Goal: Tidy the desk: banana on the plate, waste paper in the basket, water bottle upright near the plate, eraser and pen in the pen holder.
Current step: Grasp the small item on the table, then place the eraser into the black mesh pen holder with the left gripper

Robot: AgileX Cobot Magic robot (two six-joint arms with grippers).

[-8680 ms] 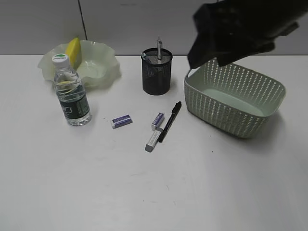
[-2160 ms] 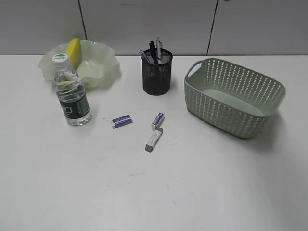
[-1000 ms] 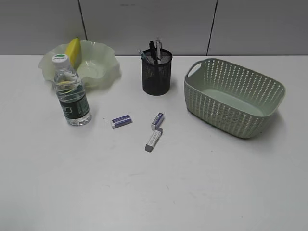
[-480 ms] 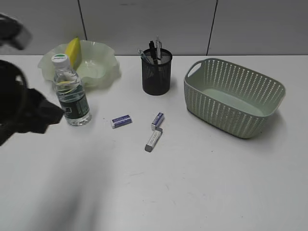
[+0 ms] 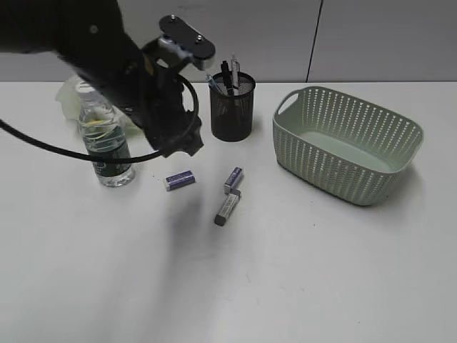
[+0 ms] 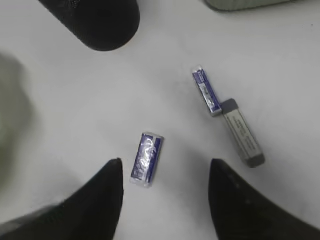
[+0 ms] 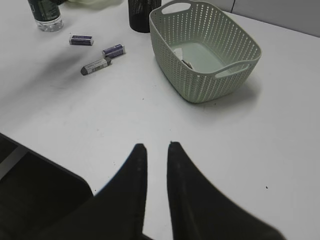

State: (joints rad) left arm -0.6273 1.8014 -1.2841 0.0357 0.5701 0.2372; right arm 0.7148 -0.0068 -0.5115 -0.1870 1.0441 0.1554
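My left gripper [image 6: 164, 169] hangs open over the desk [image 5: 285, 286], and a blue eraser [image 6: 146, 159] [image 5: 179, 179] lies just ahead of its tips, nearer the left finger. A second blue eraser [image 6: 206, 91] and a grey one [image 6: 242, 138] lie to the right. Pens [image 5: 228, 71] stand in the black pen holder [image 5: 232, 111]. The water bottle [image 5: 107, 150] stands upright. The left arm covers most of the plate [image 5: 66, 98] and hides the banana. A white lump with a dark patch [image 7: 181, 57], seemingly the waste paper, lies in the basket [image 7: 240, 50]. My right gripper [image 7: 155, 146] holds nothing.
The basket [image 5: 357, 182] stands at the right of the desk, the pen holder [image 7: 142, 15] just left of it. The right gripper hovers high near the desk's front edge [image 7: 30, 150], its jaws a narrow gap apart. The left arm's cable [image 5: 43, 146] loops in front of the bottle.
My left arm has swept in from the left edge to above the erasers, and its jaws have widened. The pen that lay by the erasers now stands in the holder.
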